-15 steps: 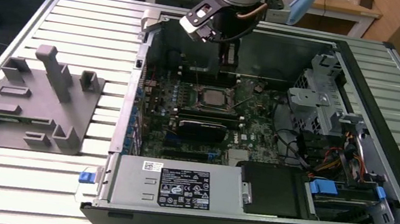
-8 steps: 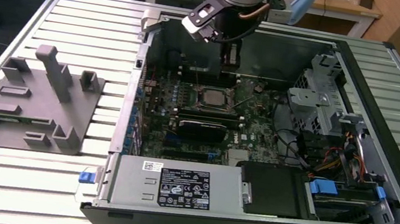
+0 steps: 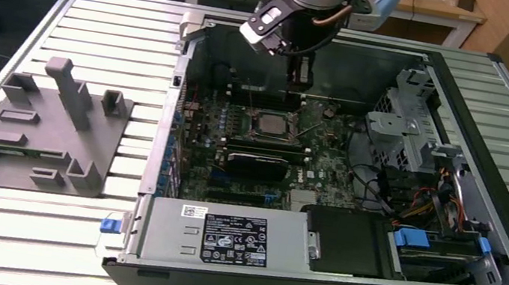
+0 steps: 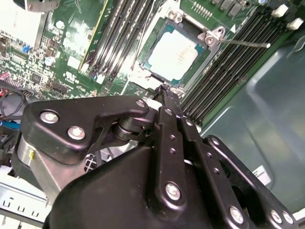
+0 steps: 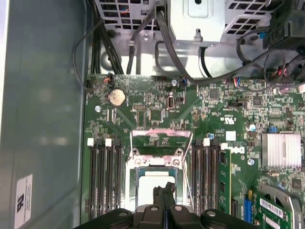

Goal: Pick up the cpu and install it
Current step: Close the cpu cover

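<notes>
The cpu (image 3: 269,123) lies flat in the motherboard socket inside the open computer case, its pale silver top facing up. Both wrist views show it as the cpu (image 4: 171,54) (image 5: 145,185) with the socket's hold-down frame (image 5: 159,136) swung open beside it. My gripper (image 3: 300,72) hangs above the board, a little behind the socket in the exterior view. Its black fingertips (image 4: 164,91) are pressed together with nothing between them. In the first wrist view the gripper (image 5: 164,191) partly covers the cpu.
The socket lever (image 4: 243,44) sticks out sideways, and memory slots (image 5: 105,176) flank the socket. A grey plastic block with posts (image 3: 44,130) stands on the slatted table at the exterior view's left. Case walls (image 3: 176,100), drive cage (image 3: 408,128) and cables surround the board.
</notes>
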`<state>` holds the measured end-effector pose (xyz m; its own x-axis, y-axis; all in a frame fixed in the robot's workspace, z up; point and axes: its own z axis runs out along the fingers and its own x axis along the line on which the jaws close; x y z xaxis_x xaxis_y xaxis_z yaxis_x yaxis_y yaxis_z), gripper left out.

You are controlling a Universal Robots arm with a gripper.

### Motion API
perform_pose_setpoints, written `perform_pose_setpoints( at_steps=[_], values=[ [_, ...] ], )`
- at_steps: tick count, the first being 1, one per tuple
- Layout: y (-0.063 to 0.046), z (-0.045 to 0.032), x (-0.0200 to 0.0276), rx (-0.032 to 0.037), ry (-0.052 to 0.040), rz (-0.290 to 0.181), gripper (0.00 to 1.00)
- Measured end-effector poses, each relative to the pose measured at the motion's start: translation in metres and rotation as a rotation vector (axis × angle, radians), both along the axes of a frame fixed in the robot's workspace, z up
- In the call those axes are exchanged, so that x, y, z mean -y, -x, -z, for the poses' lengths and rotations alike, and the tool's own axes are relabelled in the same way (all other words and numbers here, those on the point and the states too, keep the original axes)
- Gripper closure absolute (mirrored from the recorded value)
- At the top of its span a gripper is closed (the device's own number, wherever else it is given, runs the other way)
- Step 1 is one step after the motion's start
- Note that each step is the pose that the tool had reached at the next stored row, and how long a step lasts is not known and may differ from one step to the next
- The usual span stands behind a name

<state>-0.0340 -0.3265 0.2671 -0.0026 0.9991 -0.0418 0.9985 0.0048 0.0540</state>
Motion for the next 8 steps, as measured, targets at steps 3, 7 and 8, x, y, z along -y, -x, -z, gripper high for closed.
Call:
perform_pose_setpoints(
  at_steps=[3,7,8],
  values=[
    [-0.005,0.0000,0.0000,0.0000,0.0001,0.000,0.89],
    [-0.012,0.0000,-0.0001,0.0000,0.0001,0.000,0.89],
    [-0.014,0.0000,0.0000,0.0000,0.0001,0.000,0.89]
  ],
)
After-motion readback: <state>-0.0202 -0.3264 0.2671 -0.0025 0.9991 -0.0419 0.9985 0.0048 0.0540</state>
